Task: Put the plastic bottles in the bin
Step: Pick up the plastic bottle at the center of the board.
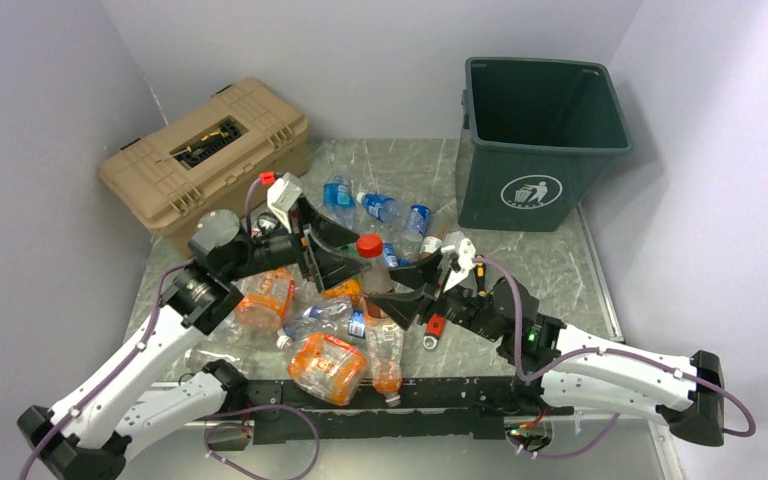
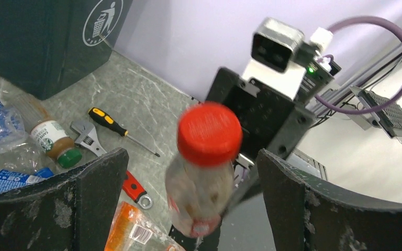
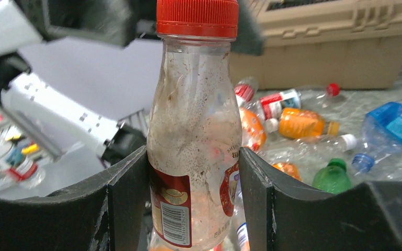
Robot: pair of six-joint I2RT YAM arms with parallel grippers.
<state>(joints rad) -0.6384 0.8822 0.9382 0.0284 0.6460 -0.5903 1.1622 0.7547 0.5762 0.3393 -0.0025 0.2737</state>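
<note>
Non-bottle stuff on this table: a tan toolbox [image 1: 205, 150] sits at the far left corner, lid shut, with a small compartment of tools set into the top. It sits at an angle to the walls. A screwdriver [image 2: 123, 132] with a yellow and black grip lies flat on the table [image 1: 560, 260], which has a grey-green marble look. Just beside it is an adjustable wrench [image 2: 89, 138] with a silver head and red handle, pointing roughly the same way. The walls [image 1: 360, 60] are plain and pale.
</note>
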